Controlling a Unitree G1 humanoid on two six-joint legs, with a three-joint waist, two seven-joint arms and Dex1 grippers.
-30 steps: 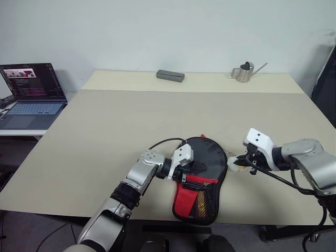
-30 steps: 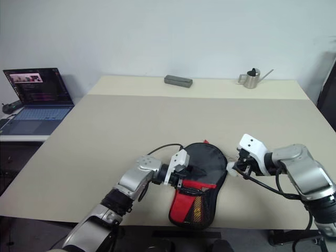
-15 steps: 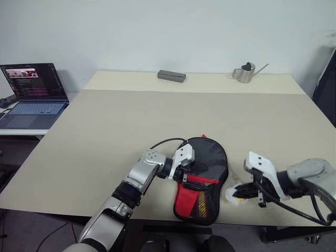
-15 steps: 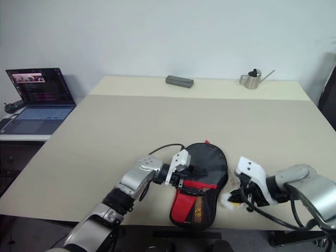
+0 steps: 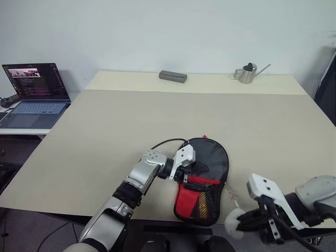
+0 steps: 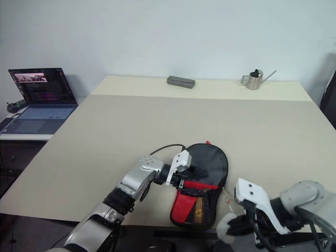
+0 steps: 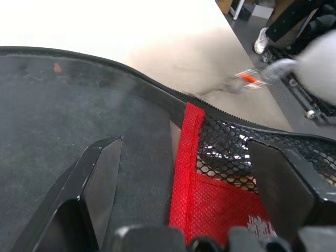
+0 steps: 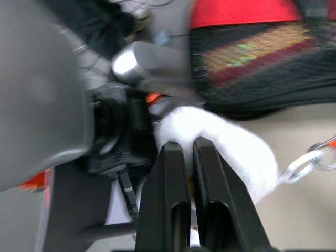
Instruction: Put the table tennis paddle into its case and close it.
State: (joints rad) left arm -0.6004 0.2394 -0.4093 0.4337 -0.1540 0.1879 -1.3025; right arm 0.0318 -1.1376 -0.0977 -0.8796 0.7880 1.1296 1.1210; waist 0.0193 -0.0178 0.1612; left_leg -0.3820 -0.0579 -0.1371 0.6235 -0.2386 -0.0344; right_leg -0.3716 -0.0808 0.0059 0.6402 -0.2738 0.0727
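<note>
Moved since the earlier frame: the right tool has drawn back from beside the round end of the case to the near desk edge, bringing the white fluffy ball charm with it; the left tool and the case lie as they did.
Laptop: an open dark laptop sits on a side surface far left, well apart from the work.
Left tool: the left tool has its two black fingers spread wide, resting down on the case across the seam where black fabric meets the red panel; it pins rather than pinches.
Case: the paddle-shaped black fabric zip pouch with red panel and black mesh pocket lies flat near the front edge of the pale beige desk, its narrow end toward the robot.
Paddle: the table tennis paddle is inside, judging by the red-and-tan stripes showing through the mesh in the right wrist view.
Right tool: fingers pressed together, pinching the charm, whose cord and metal ring lead back to the case.
Step in hand: likely pulling the zip shut by the charm. Keep the left tool pressing so the case does not slide, and pull along the zip line, not away from it.
Edges: the right tool hangs just past the front edge, so little room is left that way.
Open room: broad bare desk beyond the case; the grey rectangular box and small metal watering can stand far back.
</note>
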